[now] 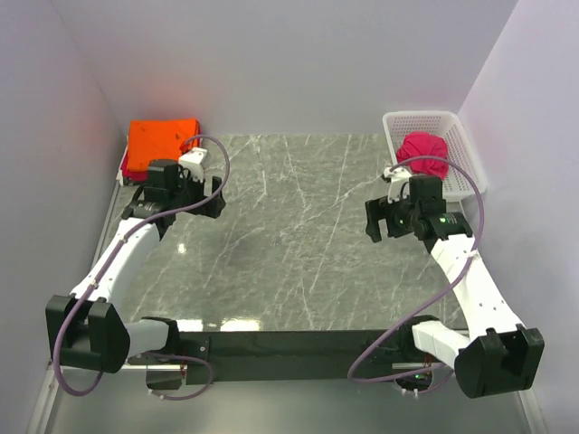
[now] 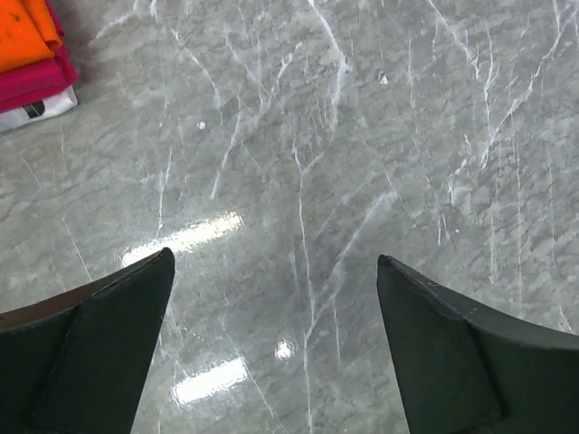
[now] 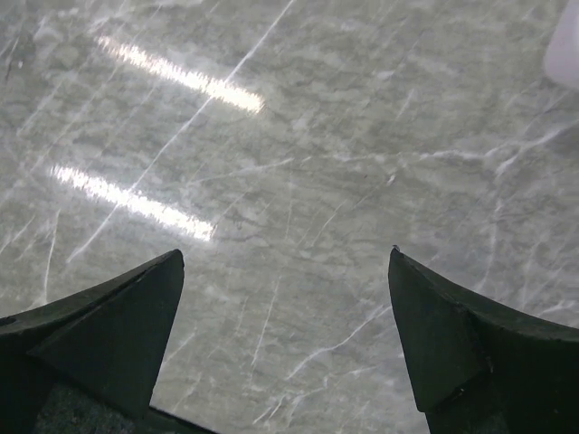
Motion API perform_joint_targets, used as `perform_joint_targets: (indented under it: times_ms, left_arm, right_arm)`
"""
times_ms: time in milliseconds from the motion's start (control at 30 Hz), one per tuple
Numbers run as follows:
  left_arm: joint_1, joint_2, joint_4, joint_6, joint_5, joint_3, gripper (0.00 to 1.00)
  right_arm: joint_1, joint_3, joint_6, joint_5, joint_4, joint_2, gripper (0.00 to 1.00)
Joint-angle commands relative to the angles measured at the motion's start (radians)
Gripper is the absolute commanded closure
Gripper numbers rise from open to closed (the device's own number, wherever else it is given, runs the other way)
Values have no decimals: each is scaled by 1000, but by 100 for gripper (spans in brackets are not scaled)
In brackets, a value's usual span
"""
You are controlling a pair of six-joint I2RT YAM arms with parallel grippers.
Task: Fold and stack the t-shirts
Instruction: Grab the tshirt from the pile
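Overhead, a folded stack [image 1: 161, 143] (orange on top) sits in the worktop's [image 1: 298, 235] far-left corner, and a crumpled crimson-pink tee [image 1: 423, 152] lies in the basket [image 1: 421, 115] at the far-right corner. Left wrist: the left gripper [image 2: 276, 262] is spread wide above the worktop. Right wrist: the right gripper [image 3: 288, 258] is equally wide.

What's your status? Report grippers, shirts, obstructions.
Left gripper open, empty. Right gripper open, empty. Orange shirt folded, stacked far left; crimson shirt bunched in basket. Nothing blocking either arm.
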Motion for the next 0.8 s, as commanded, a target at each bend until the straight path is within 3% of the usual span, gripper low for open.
perform_joint_targets:
  times_ms: [0,200,367,667,767]
  left_arm:
    - [-4,5,-31,0,30,73,1]
    - [-4,29,0,-55,79,134,1]
    - [-3,45,15,-112,21,175,1]
    - [24,150,-86,-66,61,324,1]
    - [39,190,-103,-63,76,347,1]
  right_arm:
    - [-3,74,6,48,73,20,0]
    - [-52,353,27,37,77,261,0]
    - [-107,641,47,85,93,519,0]
    - [-273,1229,181,157,38,1037,0]
    - [-291,1342,164,230,41,1163,0]
